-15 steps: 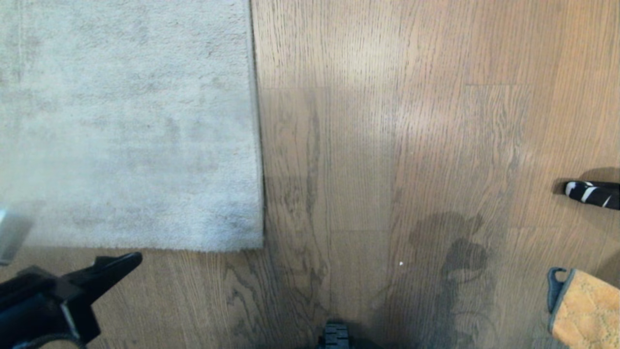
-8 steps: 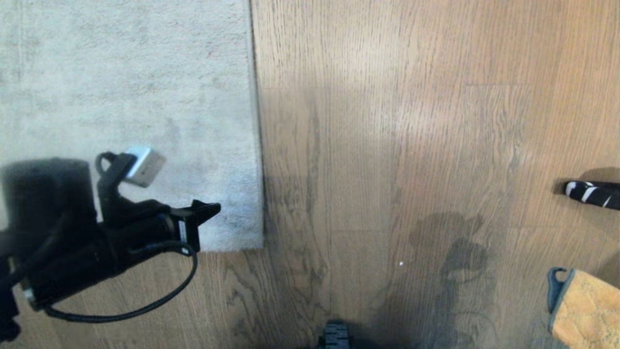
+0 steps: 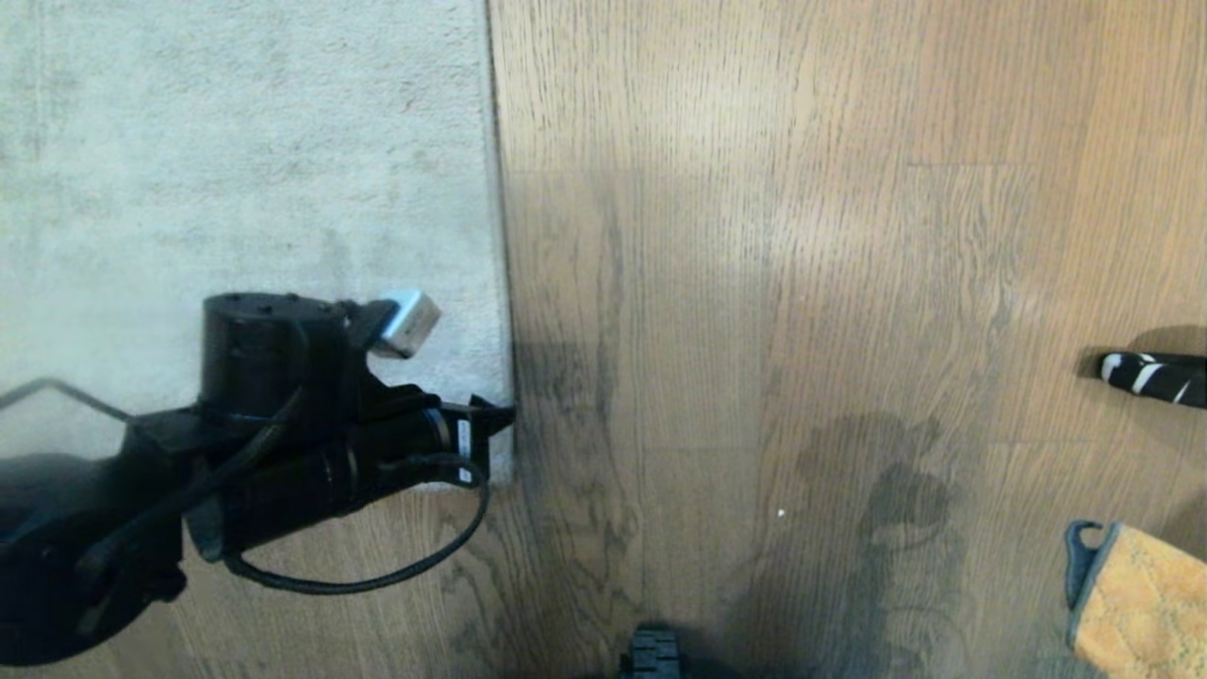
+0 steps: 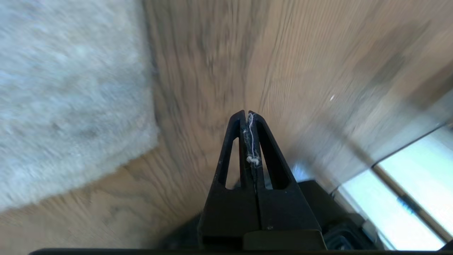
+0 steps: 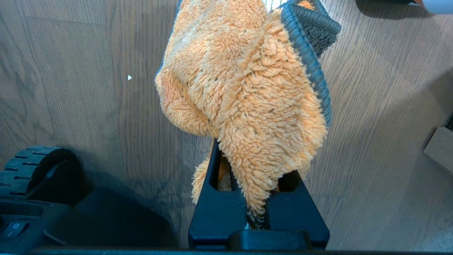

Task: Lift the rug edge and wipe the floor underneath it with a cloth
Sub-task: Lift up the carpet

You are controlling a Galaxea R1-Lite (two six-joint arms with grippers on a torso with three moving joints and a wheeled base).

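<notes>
Soft daylight, glare patches on floor (image 3: 849,236), left wrist view motion-blurred.

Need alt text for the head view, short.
The robot's left hand, shut and empty, reaches to the near corner of a pale grey rug lying flat on a wood floor. An orange cloth shows at the lower right edge.

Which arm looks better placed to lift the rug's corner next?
Left, probably. The left gripper, shut, sits by the rug edge, while the right gripper holds the cloth.
</notes>
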